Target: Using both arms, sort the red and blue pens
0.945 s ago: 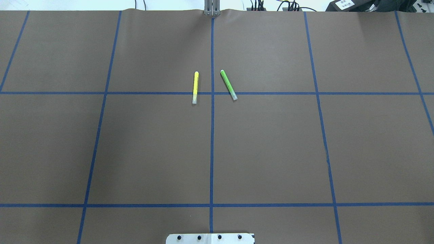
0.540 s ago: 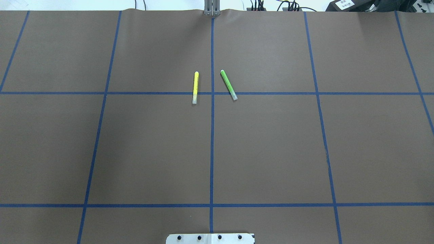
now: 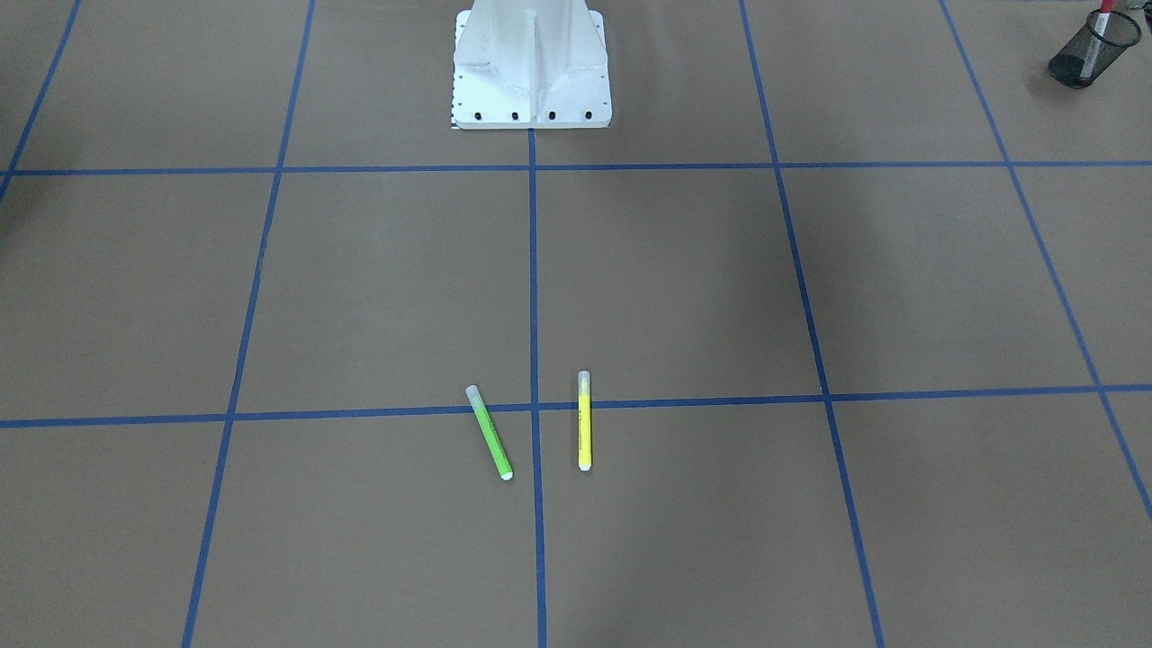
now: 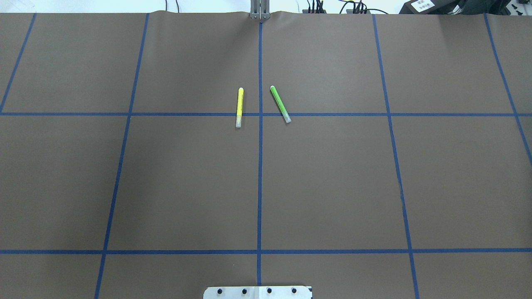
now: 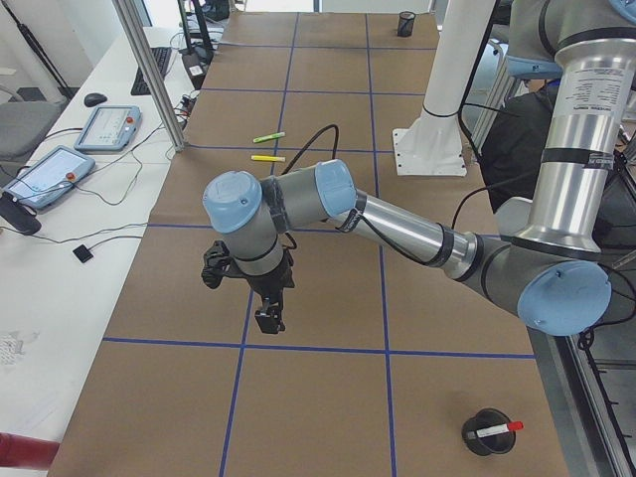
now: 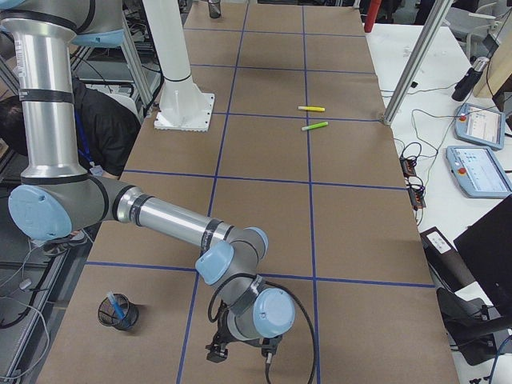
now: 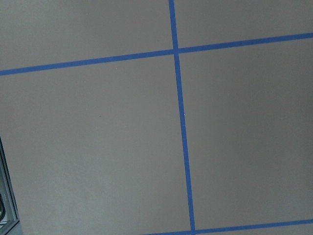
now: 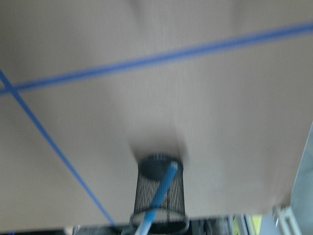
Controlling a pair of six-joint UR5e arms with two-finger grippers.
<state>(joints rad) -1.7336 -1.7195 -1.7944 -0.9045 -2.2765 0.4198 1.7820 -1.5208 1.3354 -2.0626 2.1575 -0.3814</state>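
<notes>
Blue pen [image 8: 160, 190] in cup [image 8: 177, 197], wrist view

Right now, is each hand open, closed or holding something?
Left hand: cannot be told.
Right hand: cannot be told.

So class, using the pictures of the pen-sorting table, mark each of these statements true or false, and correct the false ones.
1. The red pen stands in a black mesh cup. True.
2. The blue pen lies loose beside the highlighters. False: it stands in a second mesh cup, far from them.
3. The green highlighter touches the yellow highlighter. False: they lie apart, with the centre tape line between them.
4. Both highlighters lie across the crosswise tape line. True.
</notes>
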